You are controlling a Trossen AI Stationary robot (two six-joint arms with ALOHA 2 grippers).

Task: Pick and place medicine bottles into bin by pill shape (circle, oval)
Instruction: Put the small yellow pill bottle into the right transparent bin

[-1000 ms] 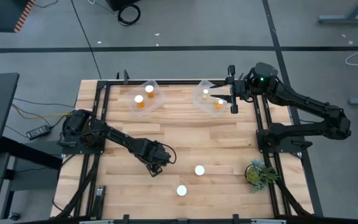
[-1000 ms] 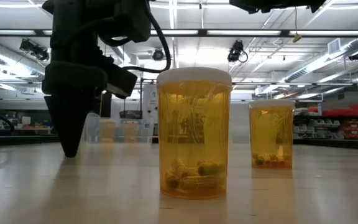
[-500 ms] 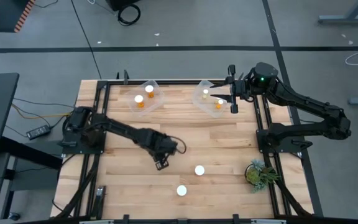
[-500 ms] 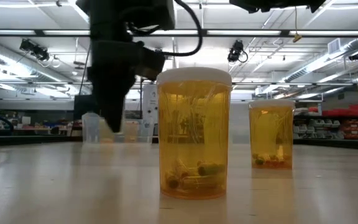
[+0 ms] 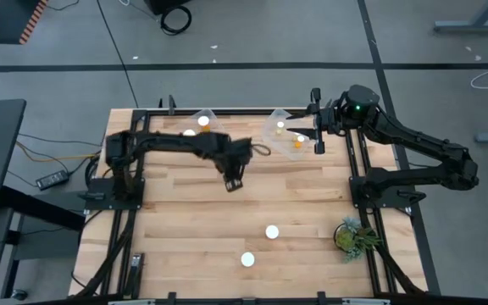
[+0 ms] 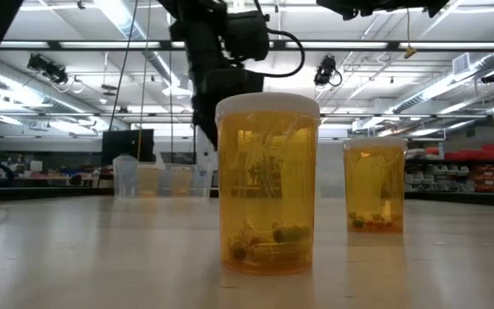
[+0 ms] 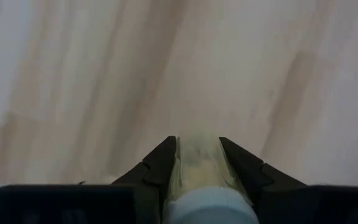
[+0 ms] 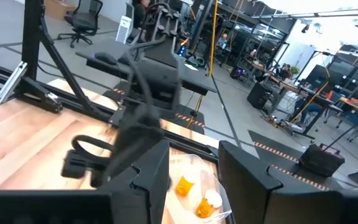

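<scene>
Writing: none legible on any bottle or bin.

Medicine bottles, amber with white caps: seven counted. Two stand upright on the open surface [image 5: 168,220], the nearer bottle [image 5: 246,259] and the farther bottle [image 5: 271,231], close together toward the front; in the low view both show long axes vertical, caps up, pills at the bottom. Two sit in the left bin [image 5: 200,132]; only one cap there [image 5: 202,122] is clearly seen, the other partly hidden by the arm. Two sit in the right bin [image 5: 285,134], caps [image 5: 298,140] up. One held bottle [image 7: 199,171] lies between the fingers of the left hand [image 5: 233,180], its long axis along the fingers, cap toward the wrist.

Bins, clear plastic: two, at the back of the surface.

Left hand: closed on that bottle, above the surface between the two bins.

Right hand [image 5: 316,133]: fingers spread apart, empty, high above the right part of the right bin.

Plant [image 5: 352,236]: one, front right corner.
</scene>
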